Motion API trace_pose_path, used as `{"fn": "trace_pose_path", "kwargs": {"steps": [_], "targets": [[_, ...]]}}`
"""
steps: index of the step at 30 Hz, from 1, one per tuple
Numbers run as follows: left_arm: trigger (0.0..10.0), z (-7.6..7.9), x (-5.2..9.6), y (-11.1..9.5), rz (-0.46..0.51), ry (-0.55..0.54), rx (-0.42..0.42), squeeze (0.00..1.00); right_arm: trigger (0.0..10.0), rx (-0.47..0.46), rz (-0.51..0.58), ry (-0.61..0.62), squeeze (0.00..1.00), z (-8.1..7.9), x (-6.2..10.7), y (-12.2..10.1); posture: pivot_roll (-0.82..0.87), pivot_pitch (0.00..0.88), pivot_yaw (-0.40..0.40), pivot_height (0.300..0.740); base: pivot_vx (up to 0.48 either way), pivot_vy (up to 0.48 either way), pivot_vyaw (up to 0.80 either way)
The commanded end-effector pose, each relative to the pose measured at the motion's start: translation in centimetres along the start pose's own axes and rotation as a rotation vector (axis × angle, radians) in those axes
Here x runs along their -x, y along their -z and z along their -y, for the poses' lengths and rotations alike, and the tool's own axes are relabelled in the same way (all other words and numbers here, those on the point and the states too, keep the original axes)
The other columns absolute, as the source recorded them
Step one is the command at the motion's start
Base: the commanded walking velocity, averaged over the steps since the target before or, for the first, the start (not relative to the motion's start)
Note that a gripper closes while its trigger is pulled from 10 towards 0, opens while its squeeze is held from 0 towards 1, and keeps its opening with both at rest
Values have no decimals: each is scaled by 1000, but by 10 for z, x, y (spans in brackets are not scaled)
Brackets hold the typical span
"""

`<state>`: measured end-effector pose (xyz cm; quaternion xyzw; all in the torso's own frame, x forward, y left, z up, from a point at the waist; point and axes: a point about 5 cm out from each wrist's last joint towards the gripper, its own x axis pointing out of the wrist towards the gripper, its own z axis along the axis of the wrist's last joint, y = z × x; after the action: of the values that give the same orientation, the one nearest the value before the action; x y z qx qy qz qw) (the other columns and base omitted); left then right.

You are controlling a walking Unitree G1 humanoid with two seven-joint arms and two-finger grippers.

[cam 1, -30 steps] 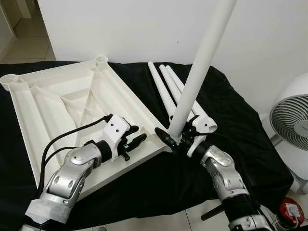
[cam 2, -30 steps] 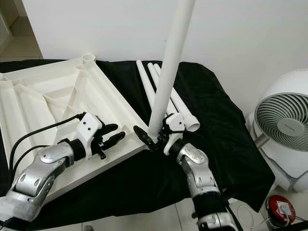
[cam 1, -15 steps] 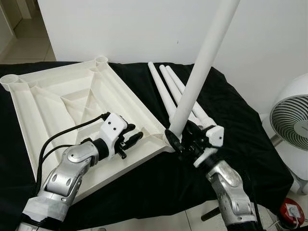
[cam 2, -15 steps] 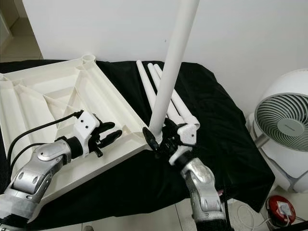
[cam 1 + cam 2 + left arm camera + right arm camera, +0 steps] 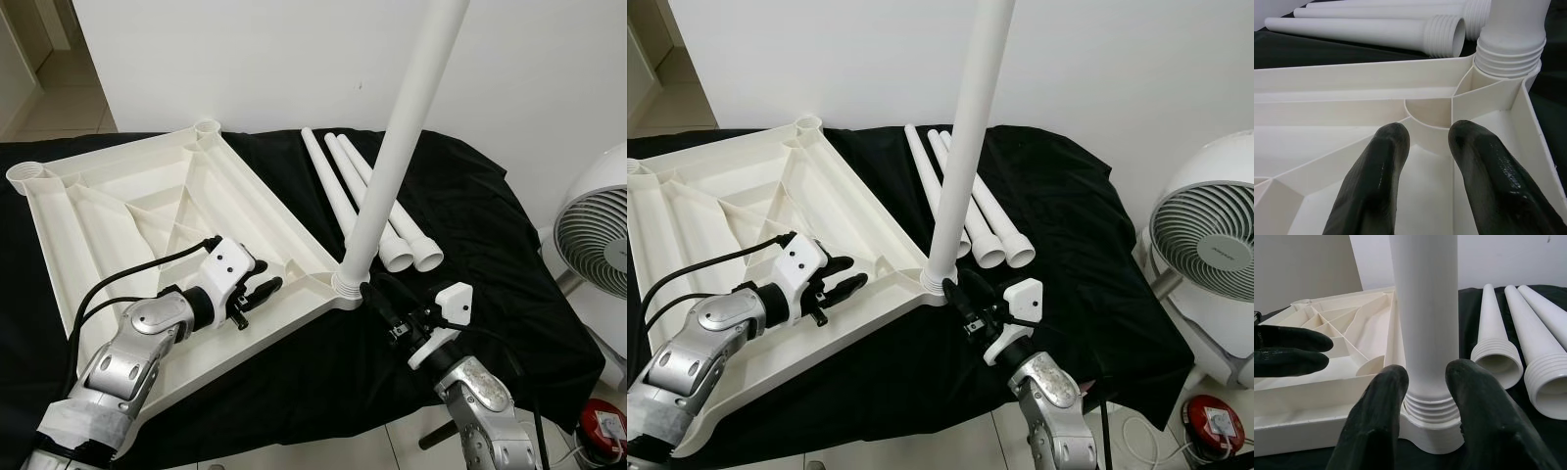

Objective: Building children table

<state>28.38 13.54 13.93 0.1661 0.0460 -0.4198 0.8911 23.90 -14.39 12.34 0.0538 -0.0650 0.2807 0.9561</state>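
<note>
**Leg upright in corner socket, both grippers apart**

Tabletop (image 5: 147,225), white and upside down with its ribbed underside up, lies on a black cloth (image 5: 470,215). 1 leg (image 5: 392,166) stands upright in the near corner socket (image 5: 348,287), its threaded end seated there; its upper end is cut off by the frame edge.

Right arm reaches up from below, its gripper (image 5: 384,311) just beside the base of the upright leg. In the right wrist view its fingers (image 5: 1376,426) stand apart on either side of the leg's threaded end, not clamped on it.

Left arm bends in across the near edge of the tabletop, its gripper (image 5: 257,291) resting over the ribs, fingers (image 5: 1371,181) slightly apart and holding nothing.

3 spare legs (image 5: 367,201) lie side by side on the cloth behind the socket. A fan (image 5: 598,235) stands at the right, partly cut off.
</note>
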Motion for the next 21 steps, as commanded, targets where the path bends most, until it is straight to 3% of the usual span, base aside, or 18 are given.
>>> {"fn": "trace_pose_path", "kwargs": {"steps": [1,9,16,21], "targets": [[10000,3,0,2,-19,98,-19,0,10000,-7,-7,-3,0,1,-1,0,-12,0,-22,740,0,0,0],[10000,6,5,8,-64,114,-21,0,10000,-34,-15,-85,0,5,-17,-1,-4,0,-18,740,0,0,0],[10000,9,2,18,-128,103,-37,0,10000,-65,31,-15,0,15,-34,-5,6,0,-31,740,0,0,0],[10000,14,3,20,-143,109,-27,0,10000,-103,49,-50,0,4,-36,-7,10,0,-37,740,0,0,0]]}}
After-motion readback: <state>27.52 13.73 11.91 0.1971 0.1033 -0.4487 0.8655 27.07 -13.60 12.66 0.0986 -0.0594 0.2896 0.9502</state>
